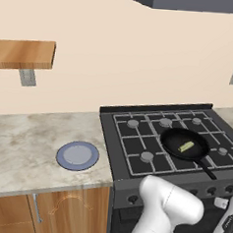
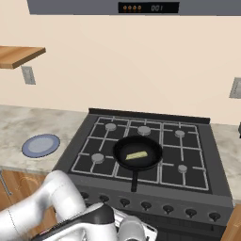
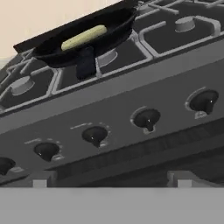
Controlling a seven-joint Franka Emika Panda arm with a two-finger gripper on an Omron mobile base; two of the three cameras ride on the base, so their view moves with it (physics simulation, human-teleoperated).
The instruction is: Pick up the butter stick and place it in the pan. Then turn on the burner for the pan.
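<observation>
The pale yellow-green butter stick (image 1: 186, 147) (image 2: 137, 155) (image 3: 84, 37) lies inside the round black pan (image 1: 176, 140) (image 2: 123, 151) (image 3: 52, 50). The pan rests on the stove grate over a front burner, and its long handle (image 2: 134, 180) (image 3: 85, 62) points at the stove's front edge. My gripper (image 3: 111, 183) is low in front of the stove's knob panel. It is open wide with nothing between its fingers, and its tips sit just below the row of dark knobs (image 3: 147, 118).
Several dark knobs (image 2: 146, 205) line the stove's front panel. A round blue-grey plate (image 1: 77, 155) (image 2: 41, 145) sits on the marble counter (image 1: 22, 146) left of the stove. A wooden shelf (image 1: 24, 54) hangs on the wall at the left, and a range hood (image 2: 141, 7) is overhead.
</observation>
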